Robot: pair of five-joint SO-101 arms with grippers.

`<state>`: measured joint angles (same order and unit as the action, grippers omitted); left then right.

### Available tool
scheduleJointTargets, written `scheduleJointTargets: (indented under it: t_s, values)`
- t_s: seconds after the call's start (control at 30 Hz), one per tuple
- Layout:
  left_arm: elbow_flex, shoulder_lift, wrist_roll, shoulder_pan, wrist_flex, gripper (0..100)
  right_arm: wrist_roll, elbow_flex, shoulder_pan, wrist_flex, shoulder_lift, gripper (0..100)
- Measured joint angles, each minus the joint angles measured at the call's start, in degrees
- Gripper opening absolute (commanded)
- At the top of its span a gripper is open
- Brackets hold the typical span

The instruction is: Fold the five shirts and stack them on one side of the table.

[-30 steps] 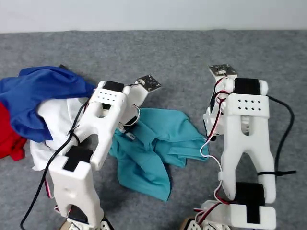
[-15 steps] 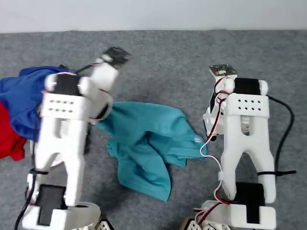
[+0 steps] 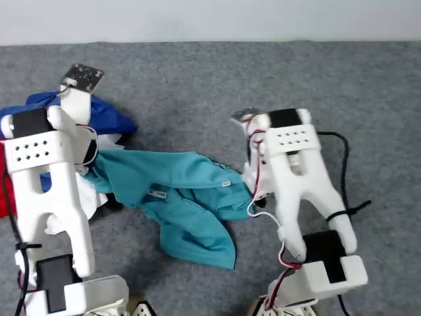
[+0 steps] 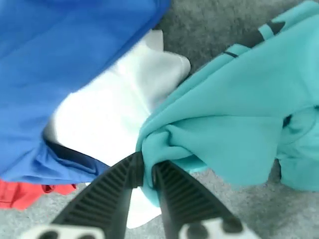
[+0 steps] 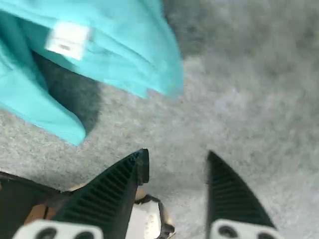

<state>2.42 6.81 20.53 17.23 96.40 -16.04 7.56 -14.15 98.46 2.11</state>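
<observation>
- The teal shirt (image 3: 191,191) is judged light, limp and unable to keep any shape. Wherever it is lifted, the rest is expected to sag and drag over the table (image 3: 296,72).
- The grey surface looks felt-like, so some cling is to be expected when cloth is pulled across it. Bunching is judged a greater worry than slipping out of a pinch.
- Hold is best taken at firm edges — collar, shoulder seam or hem corner — since a pinch in mid-fabric would only gather a wad.
- The left gripper (image 4: 144,167) is clamped on a gathered fold at the shirt's edge, with the cloth puckered between the ribbed fingers (image 4: 109,189).
- The right gripper (image 5: 177,159) is parted and holds nothing. It is seen above bare table just beside the shirt's edge, where a white label (image 5: 67,39) shows.
- In the high view the shirt is spread, crumpled, across the centre of the frame. It is stretched from the left arm (image 3: 49,178) at the left toward the right arm (image 3: 296,171) at centre right, and one flap trails to the lower middle.
- It is seen as a plain turquoise knit with a collar-like fold; no pattern can be made out.
- At the left edge a blue shirt (image 3: 112,118), a white shirt (image 4: 114,114) and a red shirt (image 4: 20,194) are piled together, and the teal shirt's pinched end is held just over the white one.
- No folded stack is seen — the task is judged to be near its start.
</observation>
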Motion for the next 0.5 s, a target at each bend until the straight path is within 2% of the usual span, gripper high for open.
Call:
scheduleJointTargets:
  t_s: [0.17,0.33,0.5]
  values:
    - [3.96,0.35,0.00,0.09,-1.67,1,-5.80,-0.44,-3.25,-4.22,0.44,25.3]
    - [4.22,0.35,0.00,0.09,-1.93,1,-13.54,-2.02,-3.08,-9.23,0.53,25.3]
    - [4.22,0.35,0.00,0.09,-1.93,1,-15.91,-2.02,-3.25,-12.31,2.81,25.2]
